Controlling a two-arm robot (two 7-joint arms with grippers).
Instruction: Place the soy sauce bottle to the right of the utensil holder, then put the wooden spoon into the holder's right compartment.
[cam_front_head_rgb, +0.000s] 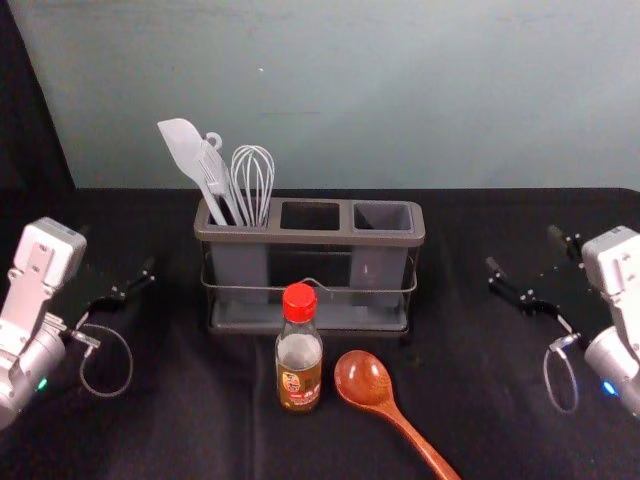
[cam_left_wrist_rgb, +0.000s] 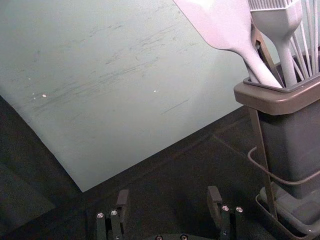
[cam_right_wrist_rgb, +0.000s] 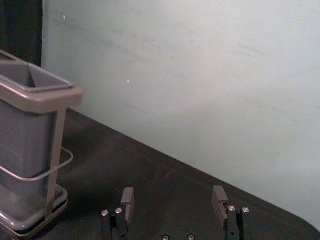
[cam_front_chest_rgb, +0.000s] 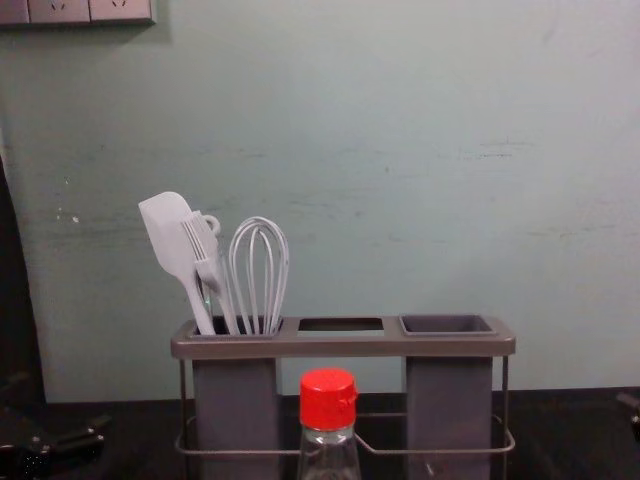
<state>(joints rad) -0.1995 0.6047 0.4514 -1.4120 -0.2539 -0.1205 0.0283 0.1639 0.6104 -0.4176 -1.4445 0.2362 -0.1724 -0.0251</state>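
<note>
My left gripper is open and empty, left of the utensil holder; the left wrist view shows this gripper with fingers wide apart. On the holder's other side, my right gripper is open too, and the right wrist view shows this gripper holding nothing. The red-capped soy sauce bottle stands upright in front of the holder, near its middle. Right of the bottle lies the wooden spoon, bowl toward the holder, handle running toward the front. The holder's right compartment is empty.
A white spatula, a brush and a whisk stand in the holder's left compartment. Behind the black-covered table rises a pale wall. Bare cloth lies between the holder and my right gripper.
</note>
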